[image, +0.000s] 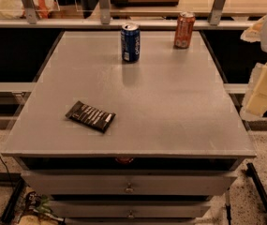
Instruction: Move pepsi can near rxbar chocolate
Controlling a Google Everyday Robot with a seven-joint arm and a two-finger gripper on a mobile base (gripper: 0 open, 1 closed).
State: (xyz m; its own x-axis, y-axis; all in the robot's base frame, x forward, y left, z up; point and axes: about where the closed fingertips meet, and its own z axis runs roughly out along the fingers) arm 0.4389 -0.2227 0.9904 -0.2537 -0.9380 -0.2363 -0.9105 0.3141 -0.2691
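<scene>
The pepsi can (130, 42), dark blue with a silver top, stands upright at the far middle of the grey table (170, 107). The rxbar chocolate (90, 116), a flat dark bar with white text lines, lies near the table's front left. My gripper (263, 89) shows as cream-white parts at the right edge of the view, beside the table's right side. It is well apart from the can and the bar and holds nothing that I can see.
An orange-red soda can (184, 30) stands upright at the far right of the table, to the right of the pepsi can. A metal rail (105, 3) and shelving run behind the table. Drawers (129, 184) sit under the front edge.
</scene>
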